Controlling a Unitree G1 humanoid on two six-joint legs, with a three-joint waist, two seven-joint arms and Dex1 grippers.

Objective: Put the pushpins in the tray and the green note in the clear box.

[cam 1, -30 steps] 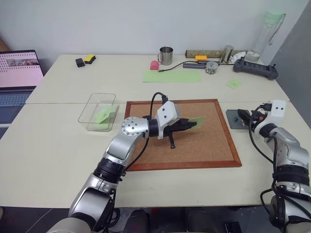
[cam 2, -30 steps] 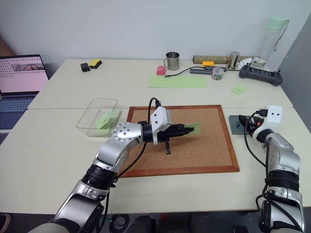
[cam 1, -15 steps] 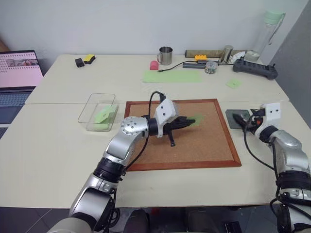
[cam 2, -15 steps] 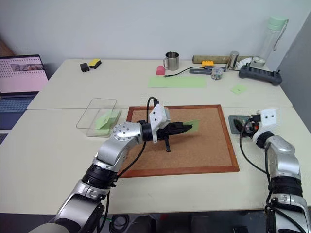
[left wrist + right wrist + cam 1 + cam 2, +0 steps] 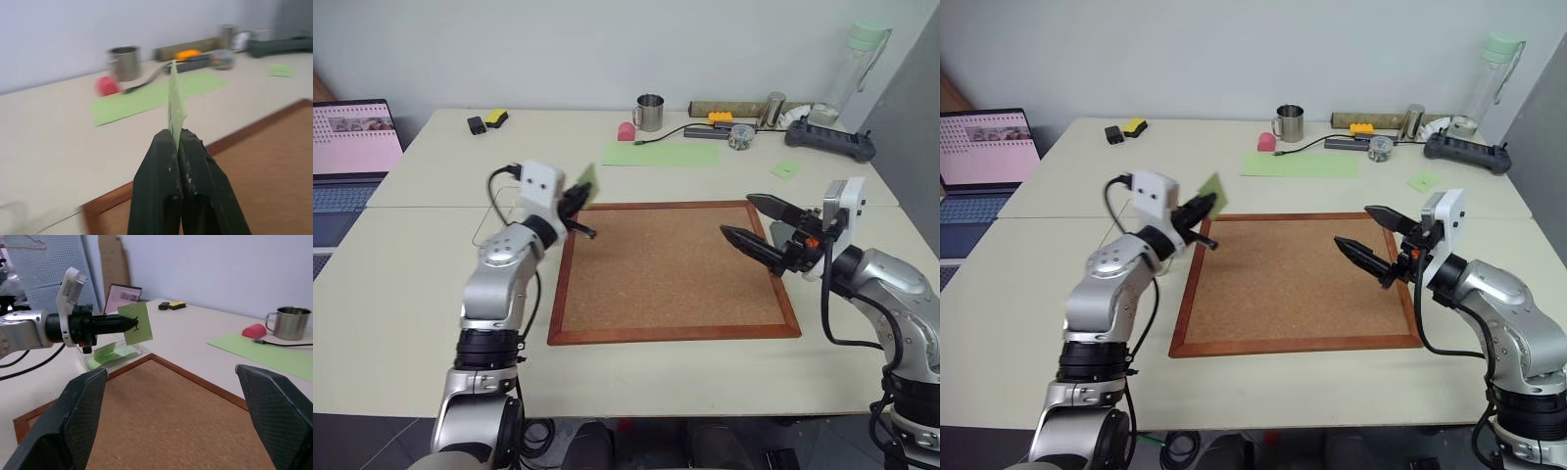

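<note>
My left gripper (image 5: 579,204) is shut on the green note (image 5: 586,182), holding it upright in the air above the far left corner of the cork board (image 5: 671,264). The note (image 5: 174,95) rises edge-on from the closed fingertips. The clear box (image 5: 93,363) lies just beyond that corner, behind my left arm, with green paper inside it. My right gripper (image 5: 736,215) hangs open and empty over the board's right edge. The grey tray (image 5: 781,235) lies partly hidden behind its fingers. I cannot make out any pushpins.
A laptop (image 5: 352,147) stands at the far left. Along the back of the table are a steel mug (image 5: 648,112), a long green paper strip (image 5: 661,154), another small green note (image 5: 784,168), a black power strip (image 5: 829,137) and a bottle (image 5: 857,69).
My left gripper swung the note from over the board's middle to its far left corner. My right gripper left the tray, rose and moved left over the board's right edge, opening slightly wider.
</note>
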